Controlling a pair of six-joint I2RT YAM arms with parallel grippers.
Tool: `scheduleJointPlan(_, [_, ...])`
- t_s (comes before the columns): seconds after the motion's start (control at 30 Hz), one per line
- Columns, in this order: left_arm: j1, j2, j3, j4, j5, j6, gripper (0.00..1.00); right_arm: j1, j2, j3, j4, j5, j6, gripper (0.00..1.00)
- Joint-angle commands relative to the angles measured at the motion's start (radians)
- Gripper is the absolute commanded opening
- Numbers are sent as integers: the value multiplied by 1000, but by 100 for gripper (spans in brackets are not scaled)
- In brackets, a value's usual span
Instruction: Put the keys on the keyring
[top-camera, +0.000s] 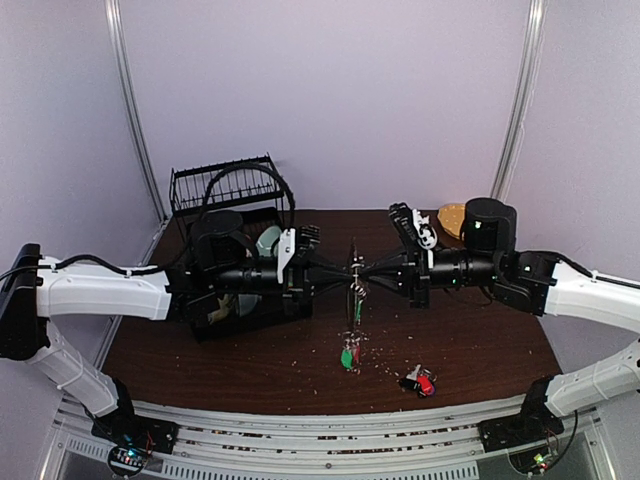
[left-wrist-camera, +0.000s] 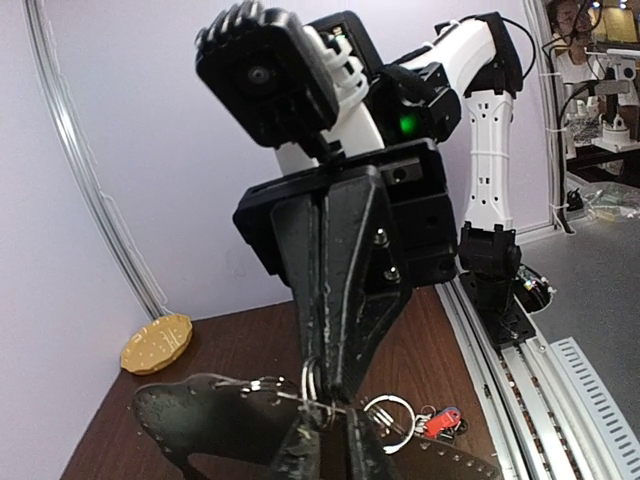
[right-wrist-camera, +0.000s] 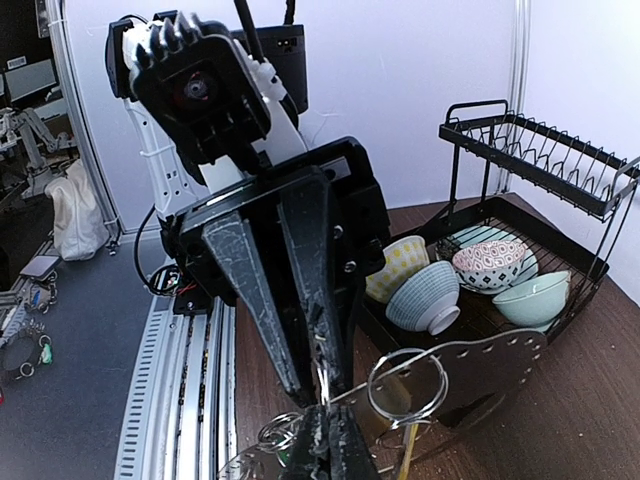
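Observation:
The keyring (top-camera: 356, 288) is a thin, flat grey plate with a row of holes, edge-on in the top view, held in the air over the table's middle between both grippers. My left gripper (top-camera: 344, 272) and right gripper (top-camera: 369, 272) meet tip to tip, at a small ring on the plate's edge. In the left wrist view the plate (left-wrist-camera: 228, 392) crosses my left gripper (left-wrist-camera: 335, 428), with a small split ring (left-wrist-camera: 391, 416) beside it. The right wrist view shows my right gripper (right-wrist-camera: 335, 425) at a small ring (right-wrist-camera: 408, 388) on the plate's edge. Keys with green and red tags (top-camera: 348, 355) hang below. More keys with red, black and blue tags (top-camera: 420, 381) lie on the table.
A black dish rack (top-camera: 230, 190) with bowls (right-wrist-camera: 424, 296) stands at the back left, close behind my left arm. A round tan plate (top-camera: 452, 218) lies at the back right. Crumbs are scattered on the brown table (top-camera: 200, 370).

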Motion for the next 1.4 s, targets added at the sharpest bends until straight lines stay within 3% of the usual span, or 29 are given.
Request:
scheduleJointPlan(0.0, [-12,-13,21,117,18,-26,18,10,-14,-15,108,-5,31,0])
scheduleJointPlan(0.23, [-6,-69,-31,100,-31,8,20,8,-16,-55,253,-57,98,0])
scheduleJointPlan(0.4, [25,-107,-64,78,-21,11,35,7,-8,-67,311,-113,115,0])
scheduleJointPlan(0.5, [27,-108,-58,79,-15,11,36,7,0,-73,341,-134,132,0])
scheduleJointPlan(0.67, [27,-78,-31,137,72,-68,26,8,30,-66,355,-145,145,0])
scheduleJointPlan(0.93, [26,-62,-25,121,161,-62,30,7,36,-63,367,-143,144,0])
scheduleJointPlan(1.03, [26,-55,-22,130,114,-86,16,7,36,-62,369,-151,148,0])
scheduleJointPlan(1.1, [26,-53,-18,131,92,-89,11,7,38,-62,369,-152,147,0])
scheduleJointPlan(1.37, [24,-44,-5,121,31,-103,7,7,50,-61,377,-160,150,0])
